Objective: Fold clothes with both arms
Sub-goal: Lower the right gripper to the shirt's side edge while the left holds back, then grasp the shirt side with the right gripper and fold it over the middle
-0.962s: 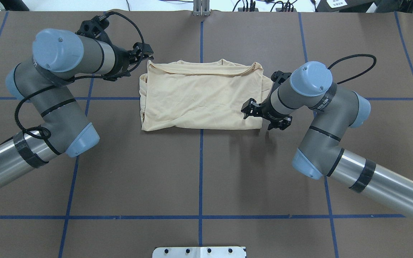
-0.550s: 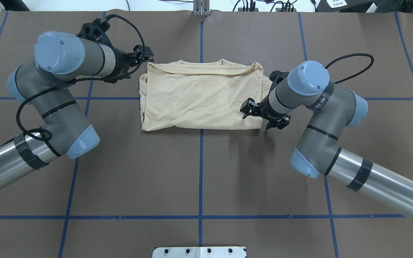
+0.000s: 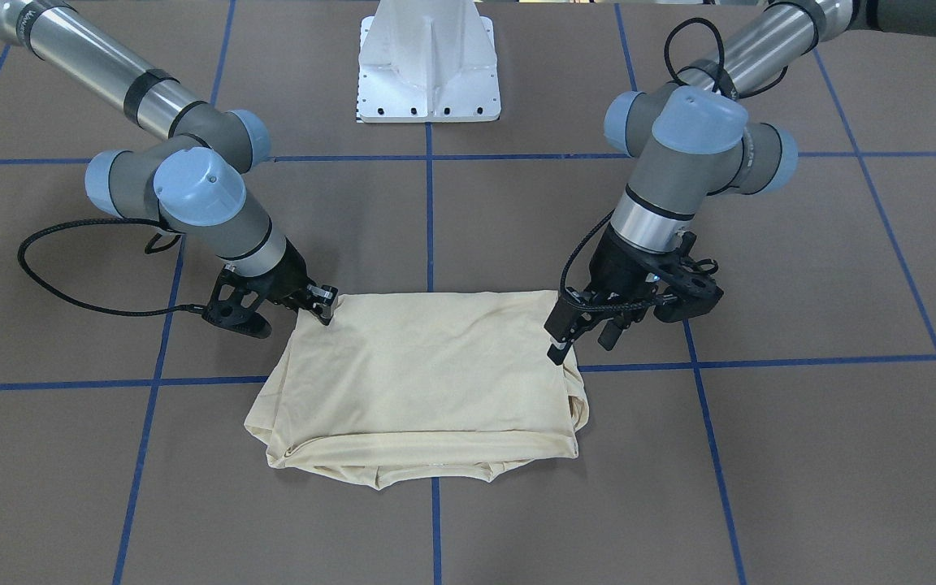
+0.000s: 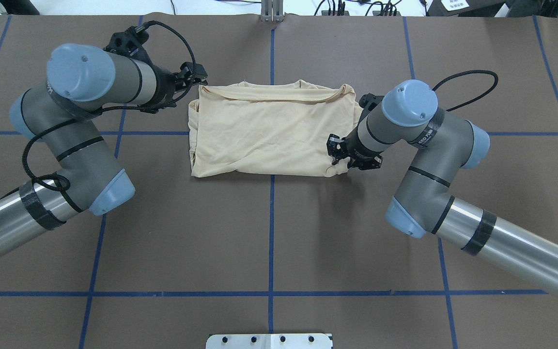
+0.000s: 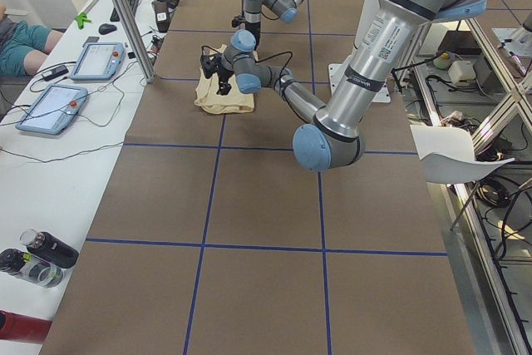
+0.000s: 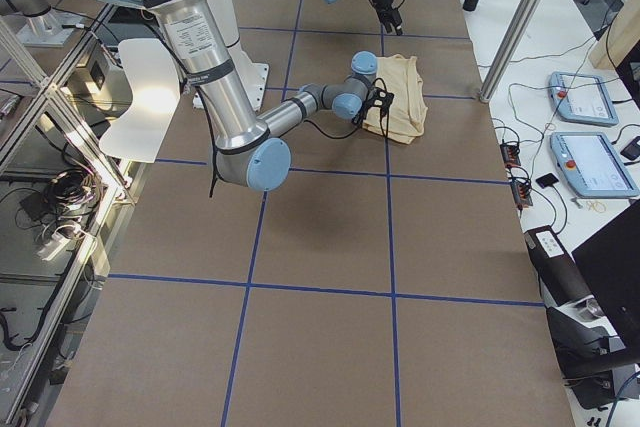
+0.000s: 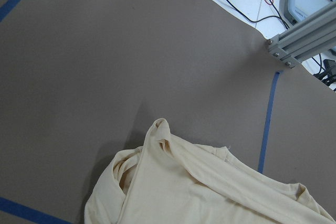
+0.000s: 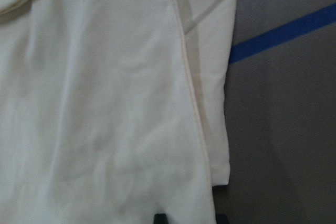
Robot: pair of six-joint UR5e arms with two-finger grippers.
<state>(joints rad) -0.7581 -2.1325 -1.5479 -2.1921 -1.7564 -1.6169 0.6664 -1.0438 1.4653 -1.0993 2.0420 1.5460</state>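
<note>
The shirt (image 4: 269,131) lies folded in a rectangle on the table (image 4: 162,232); the right gripper (image 4: 344,159) is down at its near right corner, fingers (image 8: 160,217) apart with cloth between, and should close on every layer there, while the left gripper (image 4: 195,77), also apart, hovers by the far left corner and stays there while the right one works alone. Print, label and sleeves are hidden, and how many layers the right fingers straddle is unclear

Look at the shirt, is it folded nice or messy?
A bit messy. The shirt is a rough rectangle, but its edge farthest from the robot is lumpy, with lower layers bulging out, and its side by the left arm bunches up too.
</note>
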